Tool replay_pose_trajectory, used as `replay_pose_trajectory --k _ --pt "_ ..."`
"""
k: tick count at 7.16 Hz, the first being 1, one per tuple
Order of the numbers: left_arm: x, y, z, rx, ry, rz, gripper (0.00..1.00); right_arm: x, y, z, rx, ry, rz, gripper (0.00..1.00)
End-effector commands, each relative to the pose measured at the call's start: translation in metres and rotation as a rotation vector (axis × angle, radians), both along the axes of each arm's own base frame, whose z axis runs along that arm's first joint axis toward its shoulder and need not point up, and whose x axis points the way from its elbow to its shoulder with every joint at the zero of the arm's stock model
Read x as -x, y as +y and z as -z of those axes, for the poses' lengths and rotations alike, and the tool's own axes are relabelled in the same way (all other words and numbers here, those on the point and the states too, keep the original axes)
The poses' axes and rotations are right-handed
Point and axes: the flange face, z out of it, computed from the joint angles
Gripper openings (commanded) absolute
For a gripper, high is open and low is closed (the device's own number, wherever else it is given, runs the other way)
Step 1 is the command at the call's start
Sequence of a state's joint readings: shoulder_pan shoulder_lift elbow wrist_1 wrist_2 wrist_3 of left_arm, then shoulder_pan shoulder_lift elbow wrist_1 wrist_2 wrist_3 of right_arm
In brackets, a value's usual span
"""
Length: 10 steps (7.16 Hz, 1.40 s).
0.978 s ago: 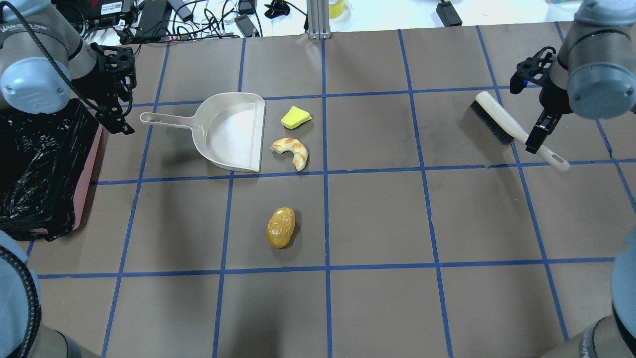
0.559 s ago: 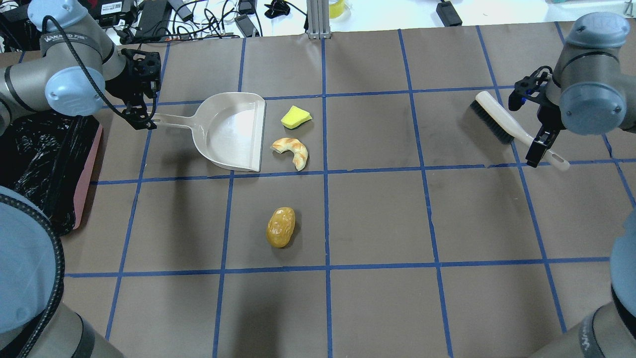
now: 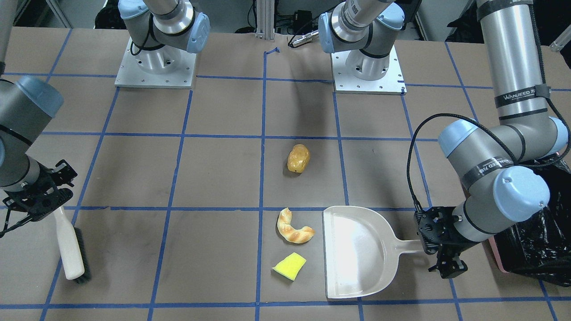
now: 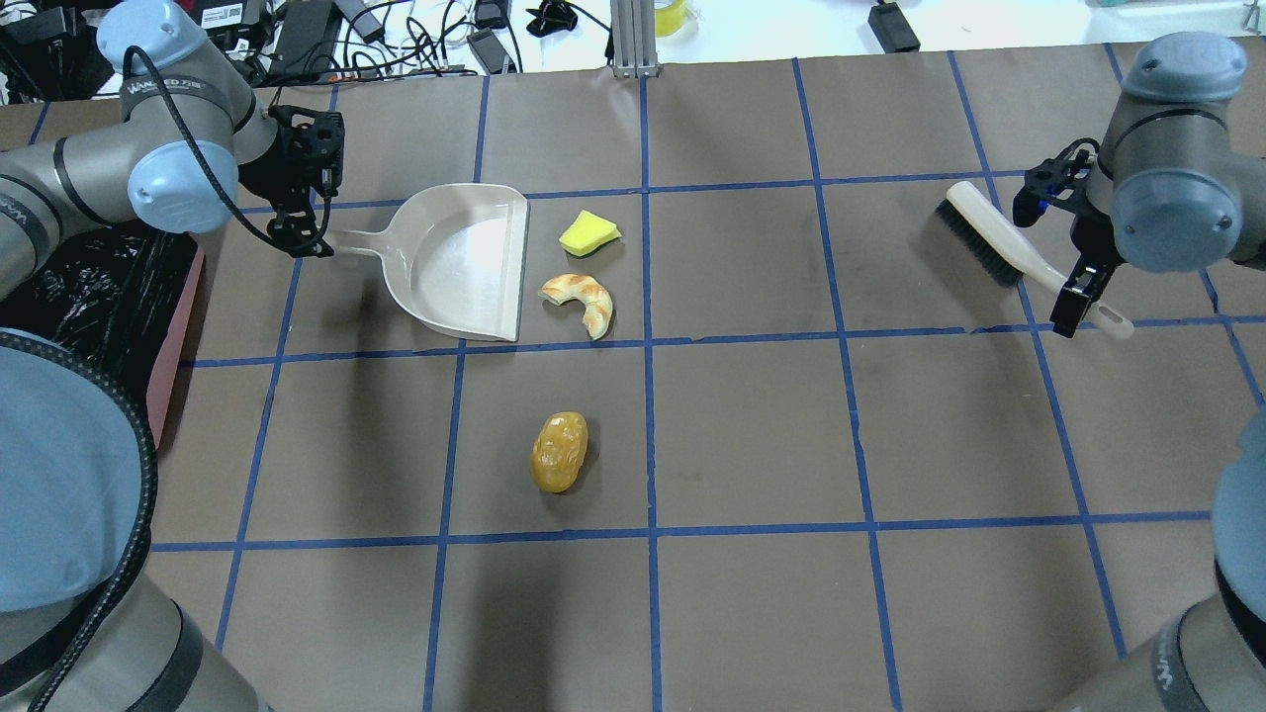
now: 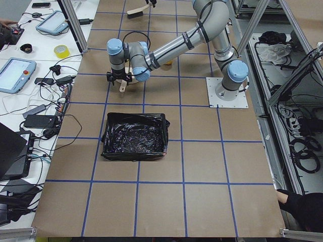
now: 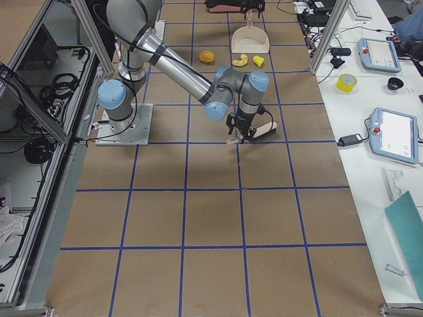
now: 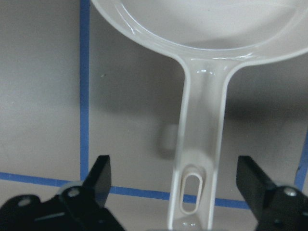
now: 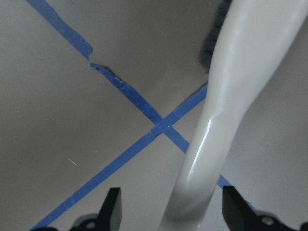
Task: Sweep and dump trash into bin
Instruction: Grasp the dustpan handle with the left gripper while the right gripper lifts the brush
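Table (image 4: 752,435): three trash items (image 4: 584,289), one bin (image 5: 135,155)

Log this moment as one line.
left gripper: open, astride dustpan handle | right gripper: open, astride brush handle | roll, pastry, sponge: on table, outside dustpan

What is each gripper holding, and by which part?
Nothing yet. The left gripper stands open astride the dustpan handle, the right gripper open astride the brush handle.
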State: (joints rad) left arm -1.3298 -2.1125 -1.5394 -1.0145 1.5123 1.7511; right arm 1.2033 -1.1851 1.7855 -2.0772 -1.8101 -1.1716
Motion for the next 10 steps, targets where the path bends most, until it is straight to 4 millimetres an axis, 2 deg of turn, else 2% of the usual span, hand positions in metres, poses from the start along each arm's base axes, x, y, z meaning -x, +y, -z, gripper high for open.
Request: replay_pose_trajectory --k 1,2,4,5,6,7,9,10 --pt "0.0 0.001 0.005 -0.012 0.004 -0.004 0.79 0.006 0.0 0.001 0.007 0.022 0.02 0.39" --pt "0.001 0.001 0.004 -0.01 0.004 0.004 0.49 0.006 0.0 0.001 0.012 0.027 0.052 0.29" --pt "0.004 0.007 0.0 -0.01 -0.001 -0.005 0.14 0.006 -0.001 -0.002 0.025 0.035 0.083 0.11" --pt "0.005 0.011 -0.002 -0.012 -0.005 -0.001 0.0 0.007 -0.002 -0.007 0.036 0.038 0.093 0.06" --pt "0.008 0.016 -0.01 -0.01 -0.013 0.005 0.0 0.002 0.001 -0.024 0.067 0.054 0.181 0.04" --pt "0.01 0.024 -0.013 -0.016 -0.034 0.012 0.0 -0.014 0.012 -0.052 0.101 0.061 0.283 0.04" --pt "0.029 0.032 -0.012 -0.035 -0.094 0.044 0.0 -0.105 0.028 -0.072 0.063 0.1 0.391 0.02" --pt "0.03 0.031 -0.009 -0.037 -0.092 0.045 0.0 -0.154 0.04 -0.075 0.052 0.127 0.48 0.0"
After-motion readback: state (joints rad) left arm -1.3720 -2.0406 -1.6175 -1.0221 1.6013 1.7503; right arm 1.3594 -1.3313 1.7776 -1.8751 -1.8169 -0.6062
